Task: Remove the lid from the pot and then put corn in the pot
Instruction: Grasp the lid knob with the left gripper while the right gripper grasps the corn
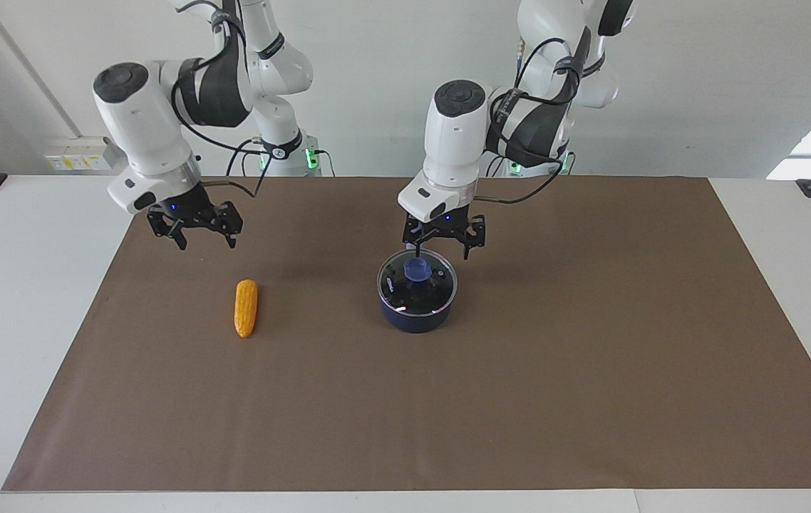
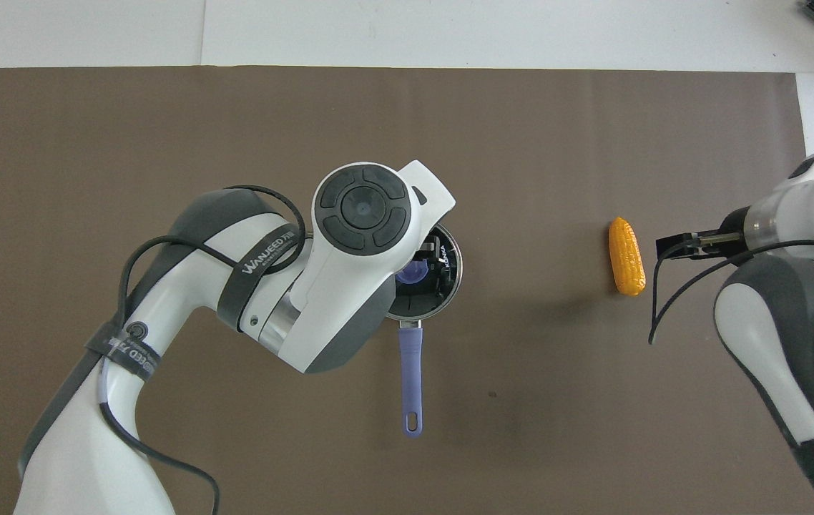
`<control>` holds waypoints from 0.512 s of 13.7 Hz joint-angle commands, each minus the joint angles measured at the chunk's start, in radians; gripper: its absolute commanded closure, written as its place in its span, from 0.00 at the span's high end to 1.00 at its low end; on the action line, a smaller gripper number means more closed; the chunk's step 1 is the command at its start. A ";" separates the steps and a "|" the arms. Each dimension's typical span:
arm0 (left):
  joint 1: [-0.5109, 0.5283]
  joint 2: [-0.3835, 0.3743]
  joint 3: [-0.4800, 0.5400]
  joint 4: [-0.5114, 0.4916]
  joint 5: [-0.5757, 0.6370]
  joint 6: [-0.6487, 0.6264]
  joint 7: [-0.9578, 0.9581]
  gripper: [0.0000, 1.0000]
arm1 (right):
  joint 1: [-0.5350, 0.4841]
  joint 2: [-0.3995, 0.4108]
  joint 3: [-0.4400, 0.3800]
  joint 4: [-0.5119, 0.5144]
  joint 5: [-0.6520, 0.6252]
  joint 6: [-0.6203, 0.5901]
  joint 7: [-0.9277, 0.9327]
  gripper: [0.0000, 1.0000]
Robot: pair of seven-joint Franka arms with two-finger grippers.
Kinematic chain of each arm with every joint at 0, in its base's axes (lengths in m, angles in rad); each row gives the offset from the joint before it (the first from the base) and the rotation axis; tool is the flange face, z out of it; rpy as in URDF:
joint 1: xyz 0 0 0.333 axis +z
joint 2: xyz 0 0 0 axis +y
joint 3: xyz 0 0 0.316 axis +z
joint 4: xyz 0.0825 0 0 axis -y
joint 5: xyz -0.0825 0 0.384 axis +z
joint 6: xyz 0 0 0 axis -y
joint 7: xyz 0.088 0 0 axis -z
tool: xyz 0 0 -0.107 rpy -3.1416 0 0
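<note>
The pot (image 1: 416, 313) sits near the middle of the brown mat (image 1: 591, 370), its handle (image 2: 411, 379) pointing straight back toward the robots. The lid (image 1: 434, 288) is on the pot and sits flat on the rim, blue knob (image 1: 417, 269) at its centre.

The left gripper (image 1: 441, 249) hangs directly over the lid, pointing down. Its fingers are spread apart, one fingertip (image 1: 417, 251) just above the knob, the other over the lid's rim. From the facing view the tips look just clear of the knob; contact cannot be confirmed. In the overhead view the left arm's wrist covers most of the lid, and only part of the knob and the rim show past it.

The corn (image 1: 246, 308) lies flat on the mat, well apart from the pot, toward the right arm's end of the table. Its long axis runs roughly toward and away from the robots.

The right gripper (image 1: 195, 231) waits in the air over bare mat beside the corn, on the side away from the pot. Its fingers are apart and hold nothing. It does not touch the corn.
</note>
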 commanded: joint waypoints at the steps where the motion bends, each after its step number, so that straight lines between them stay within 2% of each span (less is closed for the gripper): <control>1: -0.036 0.027 0.015 -0.007 0.018 0.057 -0.067 1.00 | 0.010 0.094 0.004 0.008 -0.003 0.094 -0.016 1.00; 4: -0.070 0.079 0.016 -0.006 0.015 0.106 -0.131 1.00 | 0.011 0.170 0.004 -0.012 -0.003 0.146 -0.016 1.00; 7: -0.078 0.084 0.015 -0.012 0.015 0.093 -0.142 1.00 | 0.011 0.223 0.004 -0.066 -0.003 0.243 -0.014 1.00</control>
